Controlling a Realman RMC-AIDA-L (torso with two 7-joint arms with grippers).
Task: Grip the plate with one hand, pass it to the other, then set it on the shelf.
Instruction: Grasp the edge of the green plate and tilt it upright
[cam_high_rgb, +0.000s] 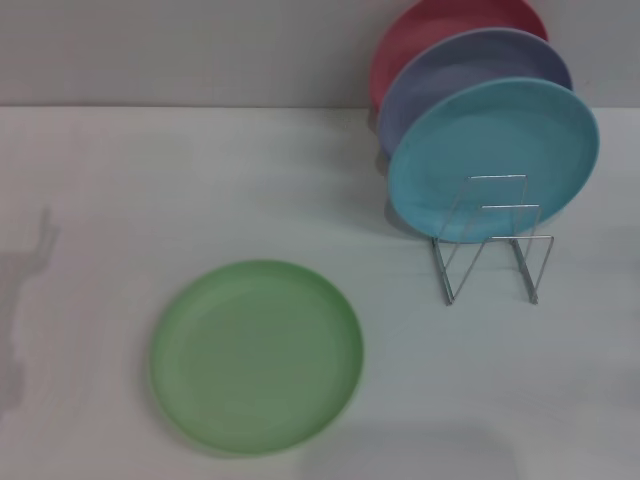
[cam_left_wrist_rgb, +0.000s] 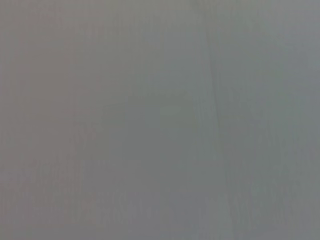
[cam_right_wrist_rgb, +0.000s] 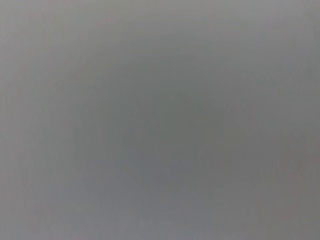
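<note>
In the head view we see a white worktop (cam_high_rgb: 120, 180) with the light-green plate (cam_high_rgb: 256, 356) lying flat on it, in the near left-centre part. Far to its right and further back stands the silver wire shelf (cam_high_rgb: 492, 240), well apart from the green plate. In this shelf three plates stand on edge, one behind the other: a turquoise-blue plate (cam_high_rgb: 494, 158) in front, a lavender plate (cam_high_rgb: 460, 70) behind it, and a red plate (cam_high_rgb: 430, 25) at the back. The front loops of the shelf hold nothing. So we count four plates in all, one shelf, and one green plate only. No arm and no hand shows in this view, so we cannot say where the green plate lies relative to either hand; nothing touches it.

The left wrist view shows only a plain grey surface, with a faint line across it. No plate, no shelf, no hand shows.

The right wrist view is also plain grey. We cannot tell if either hand is open or closed, because neither one shows in any view.
</note>
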